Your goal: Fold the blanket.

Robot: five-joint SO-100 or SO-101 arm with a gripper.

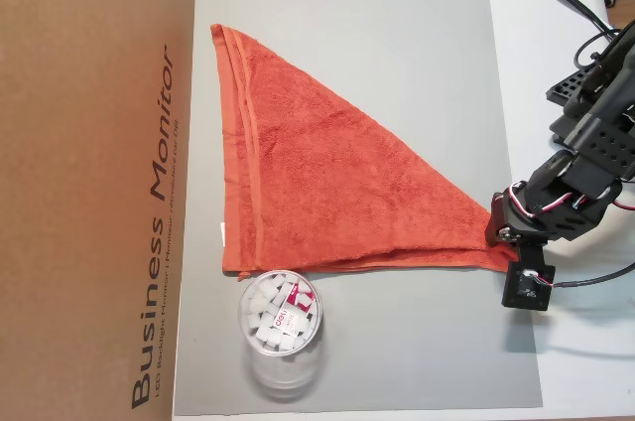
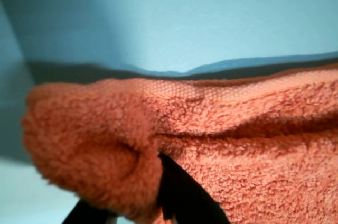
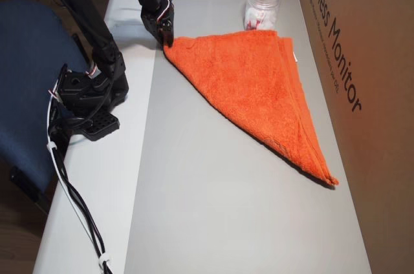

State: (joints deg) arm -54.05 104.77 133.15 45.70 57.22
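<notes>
On the grey mat (image 1: 397, 44), blanket (image 1: 317, 173) lies flat as a triangle: one diagonal fold looks done, two layers stacked, banded hems running together along the side facing the cardboard box (image 1: 89, 183). In an overhead view the long diagonal edge runs from the far hem corner to the point at the arm; that point sits at the mat's edge. Gripper (image 1: 493, 229) is right on that corner. Wrist view shows terry bunched around a dark finger (image 2: 182, 195), with a fold of cloth wrapped over it, so I read it as closed on the blanket corner, jaws near shut with only cloth thickness between; the fingertips themselves are hidden by pile, so can't confirm both layers are caught. Corner looks barely lifted, if at all. In another overhead view the gripper (image 3: 168, 40) sits at the same tip, blanket (image 3: 259, 86) spread toward the box (image 3: 362, 61), clear jar (image 3: 262, 4) just beside the short bottom edge, maybe touching it. Progress: roughly halfway by my read. Left: probably a second fold, carrying this corner across to the hem side to get a smaller triangle, then let go. Risk: jar is close to that edge and could get nudged.
</notes>
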